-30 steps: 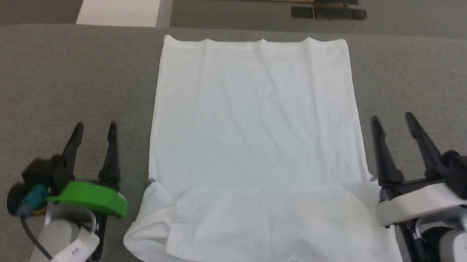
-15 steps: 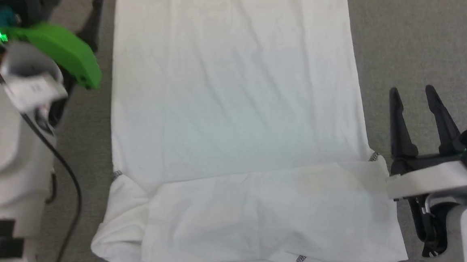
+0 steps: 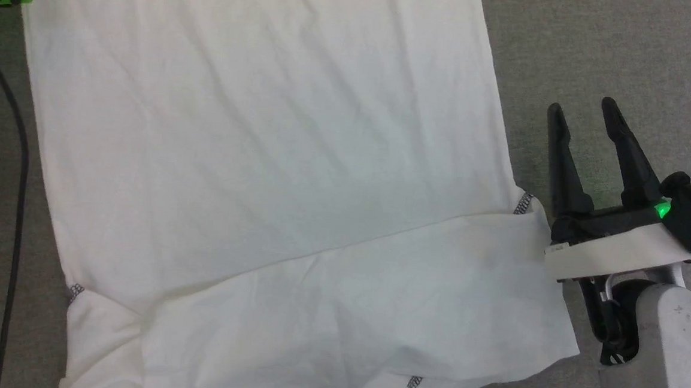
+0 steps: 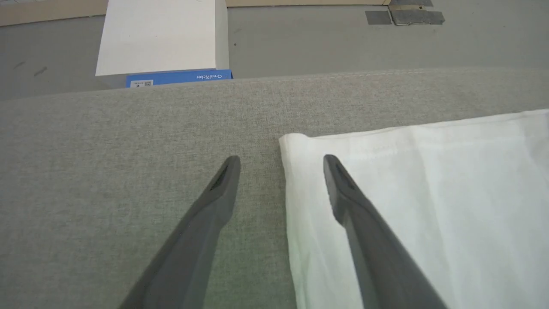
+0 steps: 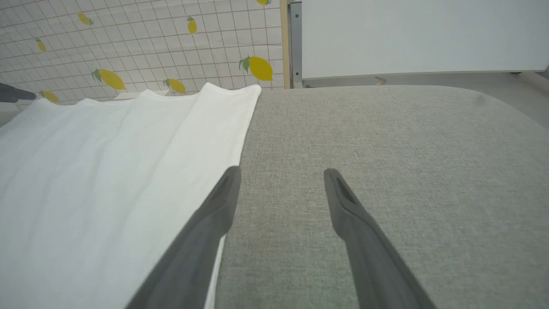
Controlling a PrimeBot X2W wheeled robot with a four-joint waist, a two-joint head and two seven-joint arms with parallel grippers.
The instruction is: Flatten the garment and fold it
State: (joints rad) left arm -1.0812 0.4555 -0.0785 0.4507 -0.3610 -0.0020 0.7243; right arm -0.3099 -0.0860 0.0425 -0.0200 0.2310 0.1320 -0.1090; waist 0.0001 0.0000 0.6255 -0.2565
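The shirt (image 3: 264,153) lies spread flat on the grey padded table (image 3: 600,53), its near end folded back over the body in a slanted layer, with small patches of grey zigzag stitching (image 3: 524,202) at the seams. Just beside its right edge is the right gripper (image 3: 582,106), its two dark fingers spread apart with nothing between them, over bare table. Farther along, at the shirt's far left corner, is the left gripper (image 4: 281,158), also spread wide and empty. One finger is over the cloth, the other over the table, and the shirt's side edge runs between them. They do not touch the surface. Past the table edge a white box (image 4: 158,38) with a blue label (image 4: 180,78) stands on the grey floor (image 4: 343,38).
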